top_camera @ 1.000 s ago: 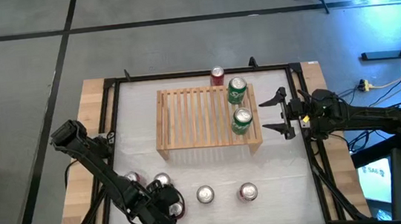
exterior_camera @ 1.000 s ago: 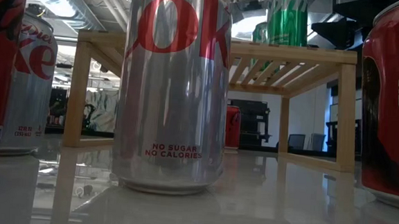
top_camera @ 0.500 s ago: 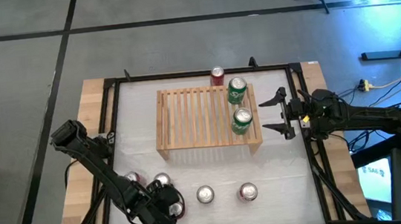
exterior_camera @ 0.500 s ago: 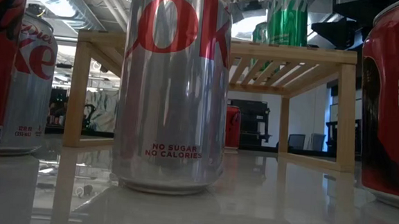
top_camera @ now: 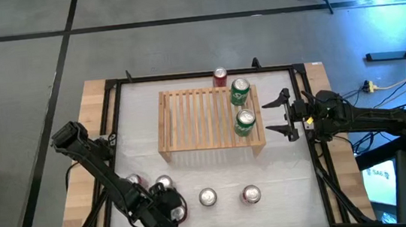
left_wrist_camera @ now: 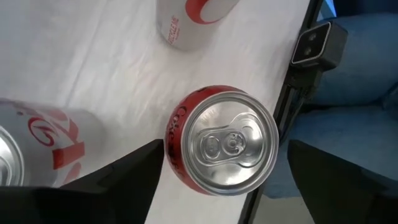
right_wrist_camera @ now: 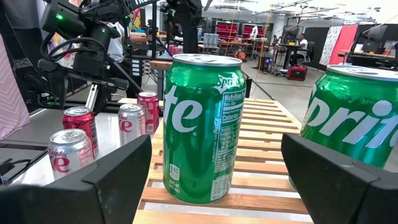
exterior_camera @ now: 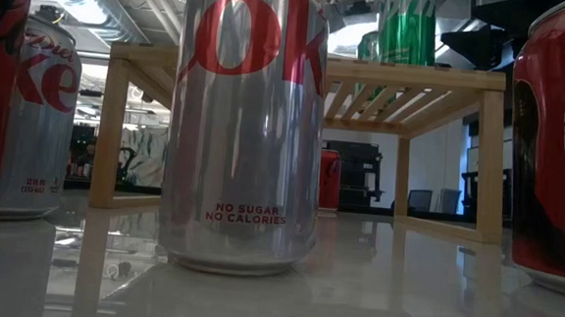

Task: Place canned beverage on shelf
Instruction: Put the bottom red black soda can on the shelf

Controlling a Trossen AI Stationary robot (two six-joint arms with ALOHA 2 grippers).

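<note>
The wooden shelf (top_camera: 204,121) stands mid-table with two green cans (top_camera: 240,91) (top_camera: 245,121) upright on its right end. A red can (left_wrist_camera: 226,142) stands on the table near the front edge, left of centre. My left gripper (left_wrist_camera: 227,149) hangs open over it, pointing steeply down, one finger on each side of the can. In the high view the gripper (top_camera: 170,214) hides part of this can. My right gripper (top_camera: 268,119) waits open and level beside the shelf's right end, facing the green cans (right_wrist_camera: 202,127). My left gripper has one finger (left_wrist_camera: 134,171) right beside the red can's side (left_wrist_camera: 171,146); I cannot tell whether it touches. The other finger (left_wrist_camera: 323,171) stands clear of the can. The can stands upright on the table.
Near the front edge stand a red can (top_camera: 136,182), two silver cans (top_camera: 163,183) (top_camera: 207,197) and another red can (top_camera: 251,194). One more red can (top_camera: 219,76) stands behind the shelf. A black frame (left_wrist_camera: 292,106) borders the table beside the red can.
In the low view the red can at the far left has shifted slightly toward the table's left, uncovering a little more of the silver can behind it.
</note>
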